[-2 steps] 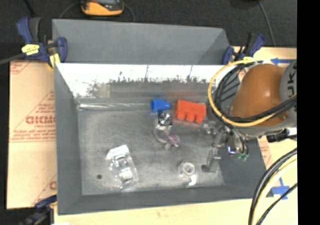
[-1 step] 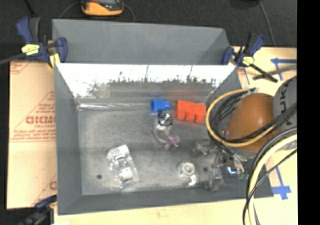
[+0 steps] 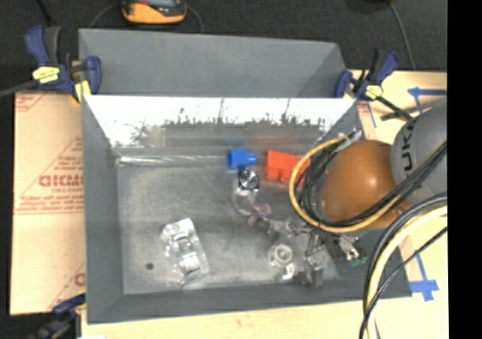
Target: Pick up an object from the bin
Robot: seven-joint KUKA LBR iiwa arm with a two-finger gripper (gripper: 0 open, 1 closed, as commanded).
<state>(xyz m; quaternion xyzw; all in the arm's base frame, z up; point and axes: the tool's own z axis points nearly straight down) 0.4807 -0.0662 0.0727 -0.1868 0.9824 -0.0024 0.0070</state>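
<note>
Your tool (image 3: 310,264) sits low in the near-right corner of the bin (image 3: 102,179), beside a small clear ring (image 3: 282,256). You cannot tell its spread, so centre it before closing.

One blue block (image 3: 241,158), one orange block (image 3: 280,166), three clear plastic bits (image 3: 184,249).

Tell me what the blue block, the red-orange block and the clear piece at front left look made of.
Blue block: likely hard plastic; solid saturated colour, square edges.
Red-orange block: seemingly the same plastic; even, matte colour.
Clear piece: probably transparent plastic, glossy; the bin floor shows through it and its edges glint white.
</note>
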